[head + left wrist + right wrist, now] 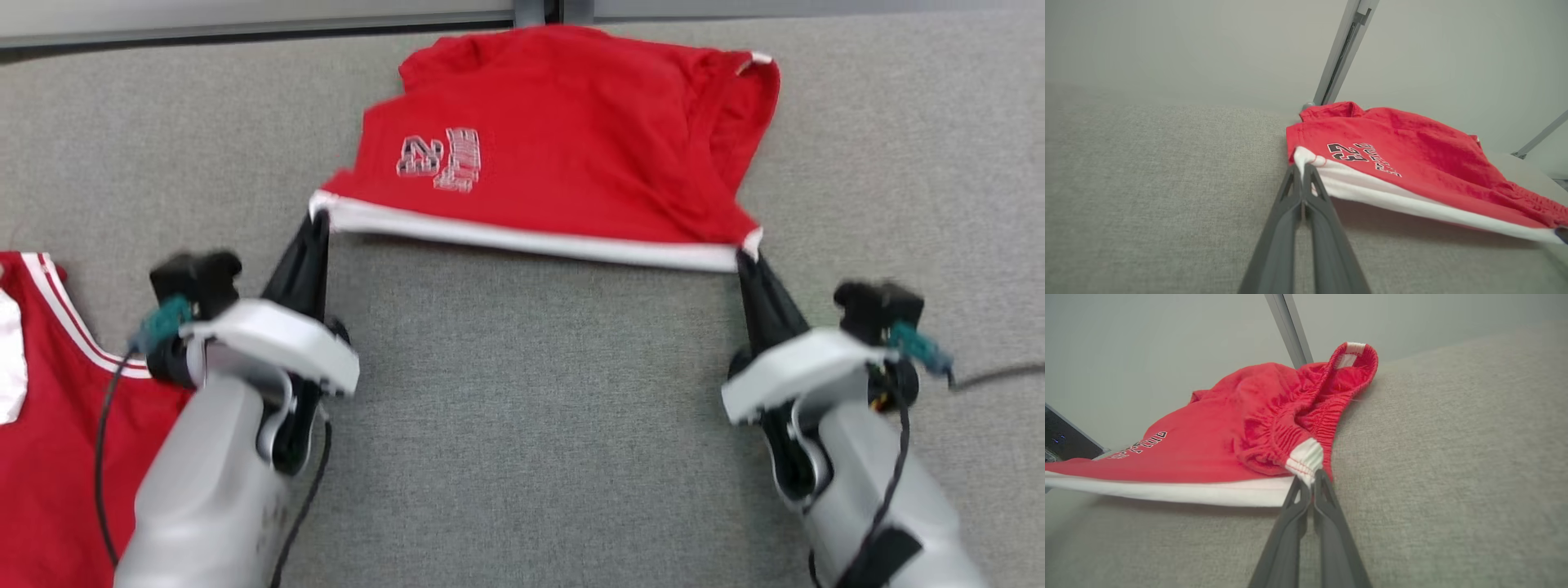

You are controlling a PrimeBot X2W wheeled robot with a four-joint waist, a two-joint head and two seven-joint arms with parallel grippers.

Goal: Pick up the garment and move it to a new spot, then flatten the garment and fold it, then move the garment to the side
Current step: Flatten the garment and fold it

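Grey fabric tabletop (522, 425) | red garment (571, 139) at far edge, white hem (531, 239) stretched taut | left gripper (320, 219), right gripper (747, 255) each pinching a hem corner | advice: draw both hands evenly, hem tight and level

We see soft, even light from overhead, moderately bright, with no glare on the grey surface (522, 457). In the head view, motion blur smears the print (441, 159) on the red garment (571, 147) near the surface's far edge. In both wrist views we find a faint, diffuse shadow on the surface beneath the garment's lifted white hem (1412, 202), and wide-angle distortion bows the surface's far edge and tilts the post (1341, 53).
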